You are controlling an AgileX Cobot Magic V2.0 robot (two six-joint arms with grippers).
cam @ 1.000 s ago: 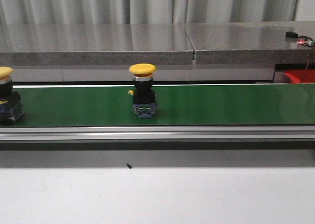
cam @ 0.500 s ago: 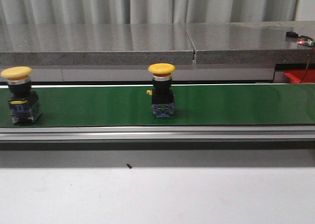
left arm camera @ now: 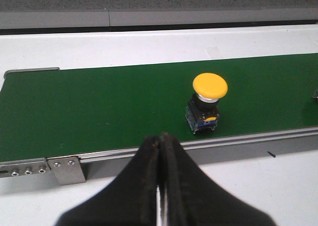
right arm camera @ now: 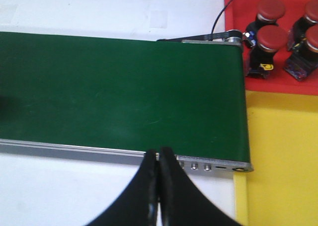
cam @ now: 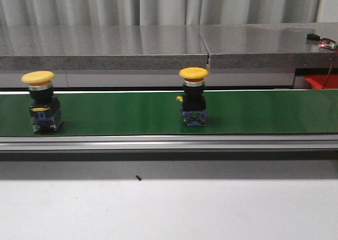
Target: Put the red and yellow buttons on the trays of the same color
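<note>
You have two yellow buttons standing upright on the green conveyor belt [cam: 132,113]: one [cam: 194,95] near the middle of its length, the other [cam: 41,100] farther to the left. Neither is grasped. The left gripper [left arm camera: 160,151] hangs just off the belt's near edge, its fingers pressed together on nothing, with the left-hand button [left arm camera: 207,101] across that edge from it. The right gripper [right arm camera: 158,161], fingers likewise closed and empty, is moving near the belt's right end. Beyond that end the red tray [right arm camera: 278,79] already holds several red buttons [right arm camera: 269,42], while the yellow tray [right arm camera: 283,156] shows bare (as far as you can see). Judging by this, the yellow buttons are what remains
</note>
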